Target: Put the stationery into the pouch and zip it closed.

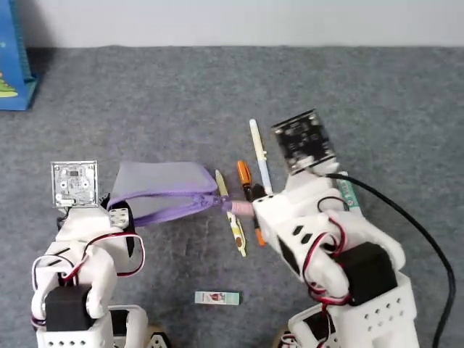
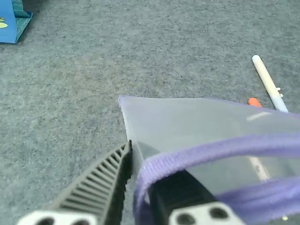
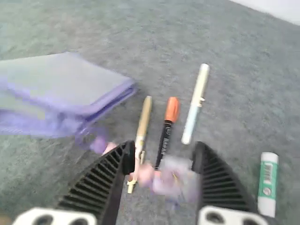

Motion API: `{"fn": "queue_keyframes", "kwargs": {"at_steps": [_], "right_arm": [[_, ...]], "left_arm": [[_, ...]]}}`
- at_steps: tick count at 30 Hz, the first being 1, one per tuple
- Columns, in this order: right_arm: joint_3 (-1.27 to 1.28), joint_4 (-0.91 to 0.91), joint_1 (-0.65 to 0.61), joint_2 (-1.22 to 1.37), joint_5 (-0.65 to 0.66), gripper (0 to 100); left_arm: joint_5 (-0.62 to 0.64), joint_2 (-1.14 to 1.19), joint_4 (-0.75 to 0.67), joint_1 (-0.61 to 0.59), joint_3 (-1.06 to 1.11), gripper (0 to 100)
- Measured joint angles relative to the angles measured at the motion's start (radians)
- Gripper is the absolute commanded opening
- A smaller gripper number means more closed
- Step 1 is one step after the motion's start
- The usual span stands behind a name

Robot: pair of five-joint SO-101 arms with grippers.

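The lilac pouch (image 1: 163, 185) is held above the grey carpet between the arms, its purple zipper (image 2: 211, 150) parted at the left end. At that end my left gripper (image 2: 136, 154) is shut on the pouch's edge (image 1: 119, 212). My right gripper (image 1: 246, 210) is at the other end, its fingers (image 3: 110, 176) open around a blurred pink and lilac zipper charm (image 3: 168, 180). Beside it lie a gold pen (image 3: 143, 119), an orange-capped marker (image 3: 167, 124) and a white pen (image 3: 195, 103). A green-labelled glue stick (image 3: 267, 183) lies further right.
A small flat eraser-like piece (image 1: 217, 297) lies near the front, between the two arm bases. A blue box (image 1: 13, 61) stands at the far left edge. The right arm's black cable (image 1: 428, 246) trails off to the right. Bare carpet stretches behind the pouch.
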Motion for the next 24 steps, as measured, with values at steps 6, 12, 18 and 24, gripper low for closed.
{"fn": "queue_keyframes", "kwargs": {"at_steps": [6,12,18,24], "right_arm": [[-0.002,0.002,0.143,0.16,0.018,17.3],[0.0,-0.164,0.227,0.509,0.08,17.3],[-0.023,-0.434,0.229,0.859,0.173,17.3],[-0.255,-0.491,0.23,1.157,0.181,17.3]], "left_arm": [[0.0,0.0,0.008,-0.009,0.0,1],[0.0,0.0,0.018,-0.008,-0.002,1],[0.0,0.0,0.035,-0.009,-0.002,1],[0.0,-0.002,0.037,-0.009,-0.002,1]]}}
